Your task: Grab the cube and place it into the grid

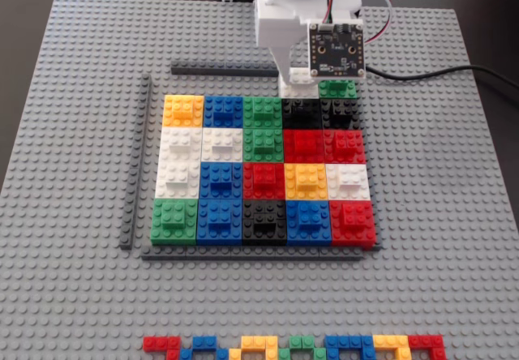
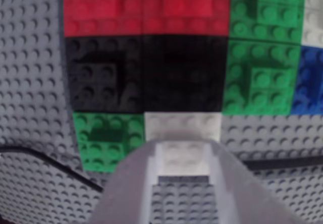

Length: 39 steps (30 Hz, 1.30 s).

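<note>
Gripper [image 2: 182, 156] clamps studded white cube [image 2: 182, 127] beside patchwork grid [image 1: 263, 173].

Hemmed in ahead of the fingers [image 2: 182, 156] by the grid [image 1: 263, 173], its black blocks [image 2: 146, 72] touching the cube's [image 2: 182, 125] far edge. Blocked on the wrist view's left by a green block [image 2: 106, 141] touching the cube. Open grey baseplate [image 2: 267, 133] on the right; dark strip [image 1: 223, 70] and cable [image 1: 454, 70] nearby.
</note>
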Each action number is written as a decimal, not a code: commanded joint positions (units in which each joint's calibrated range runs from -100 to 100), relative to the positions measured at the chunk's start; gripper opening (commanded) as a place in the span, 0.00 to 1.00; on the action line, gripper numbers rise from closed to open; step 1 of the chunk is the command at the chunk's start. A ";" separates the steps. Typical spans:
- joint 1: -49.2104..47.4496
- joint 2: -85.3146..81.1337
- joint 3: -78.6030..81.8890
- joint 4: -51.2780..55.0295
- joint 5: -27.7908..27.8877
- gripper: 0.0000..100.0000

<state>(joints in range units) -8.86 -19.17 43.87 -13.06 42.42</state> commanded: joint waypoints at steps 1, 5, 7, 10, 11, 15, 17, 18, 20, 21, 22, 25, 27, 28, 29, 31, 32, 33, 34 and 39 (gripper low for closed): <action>0.79 -3.10 -1.14 -0.61 -0.10 0.13; 1.09 -4.05 -0.78 -0.42 -0.29 0.18; 1.16 -4.56 -0.96 -0.08 -0.39 0.19; 1.38 -5.59 -1.59 0.56 -0.54 0.20; 1.46 -6.11 -1.77 0.85 -0.54 0.20; 1.82 -9.81 -3.22 2.61 -0.49 0.21; 2.04 -12.39 -3.77 3.44 -0.34 0.22; 2.19 -13.68 -4.04 3.88 -0.24 0.22; 2.41 -16.51 -4.94 5.05 0.05 0.22; 2.49 -18.06 -5.49 5.79 0.20 0.22; 2.56 -19.52 -6.03 6.42 0.34 0.22; 2.71 -24.43 -8.66 8.67 0.88 0.22; 2.71 -27.52 -11.11 10.23 1.17 0.22; 2.78 -29.07 -12.19 10.87 1.37 0.22; 2.86 -30.96 -13.10 11.40 1.66 0.19; 3.08 -34.57 -14.37 12.19 2.00 0.13; 3.15 -36.38 -14.73 12.33 1.90 0.07; 3.30 -38.35 -14.91 12.38 1.71 0.00; 3.52 -40.07 -14.91 12.48 1.71 0.00; 4.18 -47.56 -12.56 12.19 1.47 0.00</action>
<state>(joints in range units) -5.21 -60.31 33.27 -0.46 44.03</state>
